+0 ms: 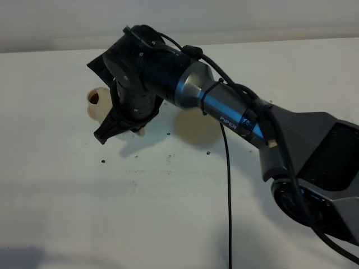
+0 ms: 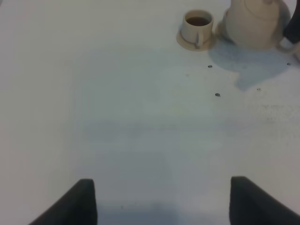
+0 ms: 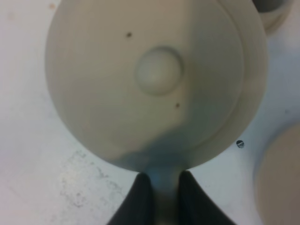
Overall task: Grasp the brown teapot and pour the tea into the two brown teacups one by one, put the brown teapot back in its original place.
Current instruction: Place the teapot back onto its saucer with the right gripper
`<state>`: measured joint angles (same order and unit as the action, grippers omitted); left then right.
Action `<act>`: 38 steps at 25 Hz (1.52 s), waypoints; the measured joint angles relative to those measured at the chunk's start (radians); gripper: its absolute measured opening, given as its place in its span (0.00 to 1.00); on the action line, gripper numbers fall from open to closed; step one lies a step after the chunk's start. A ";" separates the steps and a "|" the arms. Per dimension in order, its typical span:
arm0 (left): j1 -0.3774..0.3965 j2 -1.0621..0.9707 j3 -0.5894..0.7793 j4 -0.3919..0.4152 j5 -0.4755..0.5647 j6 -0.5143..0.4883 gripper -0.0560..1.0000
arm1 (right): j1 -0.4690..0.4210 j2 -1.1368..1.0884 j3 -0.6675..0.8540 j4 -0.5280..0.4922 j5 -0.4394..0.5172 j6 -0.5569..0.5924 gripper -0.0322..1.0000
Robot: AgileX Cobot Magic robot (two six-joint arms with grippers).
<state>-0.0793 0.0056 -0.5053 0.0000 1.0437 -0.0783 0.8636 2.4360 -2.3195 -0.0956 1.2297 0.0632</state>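
The brown teapot (image 3: 159,70) fills the right wrist view from above, showing its knobbed lid. My right gripper (image 3: 161,197) is shut on its straight handle. In the exterior high view the right gripper (image 1: 120,126) reaches across to the left and covers almost all of the teapot. Just left of it stands a brown teacup (image 1: 96,101) on its saucer, with dark tea inside. The left wrist view shows that teacup (image 2: 197,28) beside the teapot (image 2: 255,23). The wide flat saucer (image 1: 193,126) lies bare to the right of the gripper. My left gripper (image 2: 164,206) is open over bare table.
Part of a teacup on its saucer (image 3: 274,11) shows at the edge of the right wrist view. Small dark specks (image 1: 208,152) dot the white table (image 1: 168,213). The right arm's black cable (image 1: 228,196) hangs down over the table's front.
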 joint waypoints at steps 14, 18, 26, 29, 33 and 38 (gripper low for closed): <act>0.000 0.000 0.000 0.000 0.000 0.000 0.61 | -0.001 0.004 0.000 0.027 0.000 0.011 0.15; 0.000 0.000 0.000 0.000 0.000 0.000 0.61 | -0.016 -0.030 0.007 0.028 0.000 0.033 0.15; 0.000 0.000 0.000 0.000 0.000 0.000 0.61 | -0.096 -0.129 0.199 0.025 -0.002 0.063 0.15; 0.000 0.000 0.000 0.000 0.000 0.000 0.61 | -0.132 -0.176 0.289 0.024 -0.002 0.084 0.15; 0.000 0.000 0.000 0.000 0.000 0.000 0.61 | -0.172 -0.203 0.363 0.022 0.000 0.088 0.15; 0.000 0.000 0.000 0.000 0.000 0.000 0.61 | -0.196 -0.205 0.423 0.022 -0.031 0.100 0.15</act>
<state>-0.0793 0.0056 -0.5053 0.0000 1.0437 -0.0783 0.6675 2.2307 -1.8968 -0.0739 1.1986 0.1630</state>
